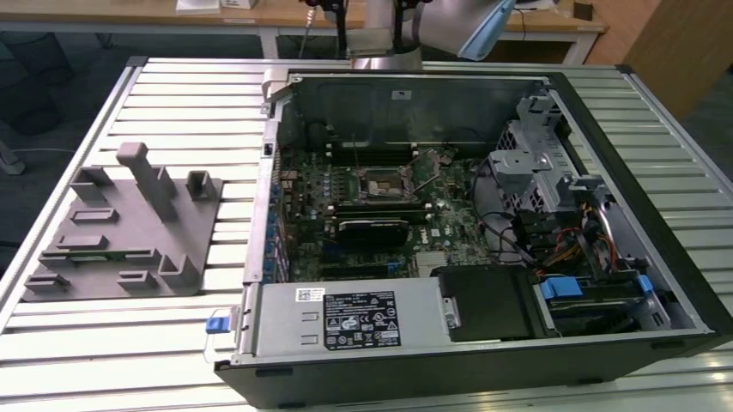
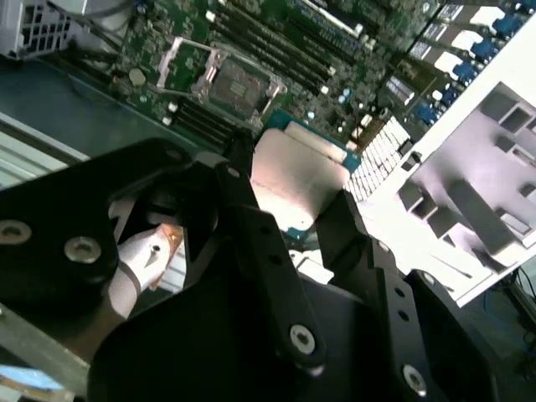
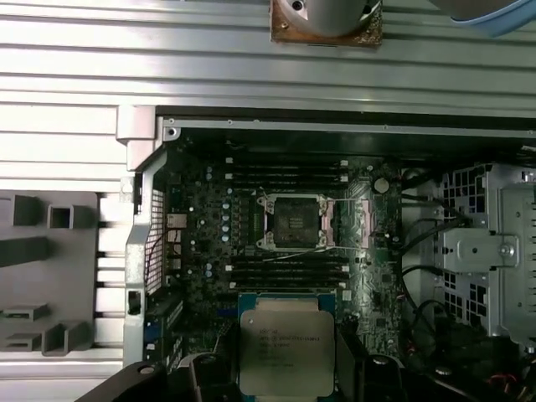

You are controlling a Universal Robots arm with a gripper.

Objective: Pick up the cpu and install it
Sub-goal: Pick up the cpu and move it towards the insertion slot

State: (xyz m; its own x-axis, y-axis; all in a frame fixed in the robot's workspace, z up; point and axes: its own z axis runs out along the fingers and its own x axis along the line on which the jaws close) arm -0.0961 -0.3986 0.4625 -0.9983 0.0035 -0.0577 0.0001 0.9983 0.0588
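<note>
surface: slatted silver metal table (image 1: 172,94) | exterior view's left: grey plastic holder block (image 1: 126,232) flat on slats; posts upright | just beside it, exterior view's right: open black computer case (image 1: 458,378) on its side; interior facing up | far edge: round arm base (image 1: 384,62)

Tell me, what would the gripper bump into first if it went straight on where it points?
Probably the green motherboard, close beside its empty square socket. The silvery square cpu in the black gripper would touch first, though depth is unclear.

cpu (image 3: 280,347) in pincer (image 3: 286,373), socket (image 3: 295,219) — (in case (image 3: 335,126))
</note>
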